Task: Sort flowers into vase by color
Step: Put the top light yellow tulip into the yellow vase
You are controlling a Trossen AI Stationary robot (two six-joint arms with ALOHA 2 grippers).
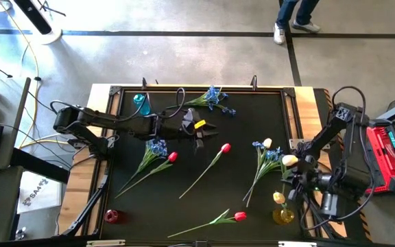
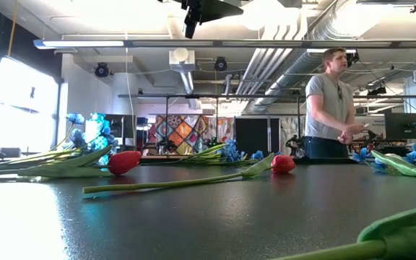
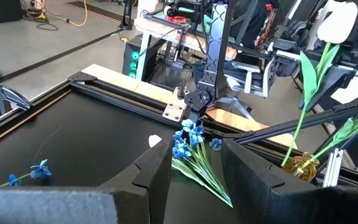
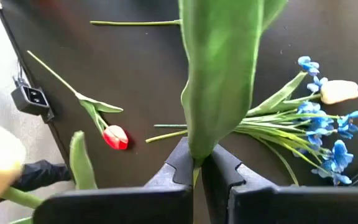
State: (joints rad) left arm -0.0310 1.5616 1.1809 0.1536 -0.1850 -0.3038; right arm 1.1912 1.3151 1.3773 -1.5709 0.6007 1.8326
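Observation:
My right gripper (image 1: pixel 295 171) is shut on a pale yellow tulip (image 1: pixel 289 160) above the yellow vase (image 1: pixel 283 216) at the near right. A second yellow tulip (image 1: pixel 278 197) stands in that vase. My left gripper (image 1: pixel 201 130) hovers open over the table's middle, with nothing between its fingers. Lying flat on the black table are red tulips (image 1: pixel 225 147) (image 1: pixel 239 217) (image 1: pixel 172 157) and blue sprays (image 1: pixel 214 96) (image 1: pixel 158 147). Another blue spray lies with a yellow tulip (image 1: pixel 267 143). A blue vase (image 1: pixel 141 103) stands far left and a red vase (image 1: pixel 112 216) near left. My right gripper pinches the tulip's green stem (image 4: pixel 194 163) between its two fingers, where a broad leaf (image 4: pixel 219 74) grows. The fingers slant downward. The tulip is lifted clear of the table and stands nearly upright, its blossom (image 3: pixel 337 22) high and its stem running down to the vase's mouth (image 3: pixel 293 163).
Raised black rails frame the table (image 1: pixel 118 96). A red box (image 1: pixel 389 154) sits beside the right arm's base. A person (image 2: pixel 331 101) stands beyond the far edge. Bare black surface lies between the flowers at the table's middle and near side.

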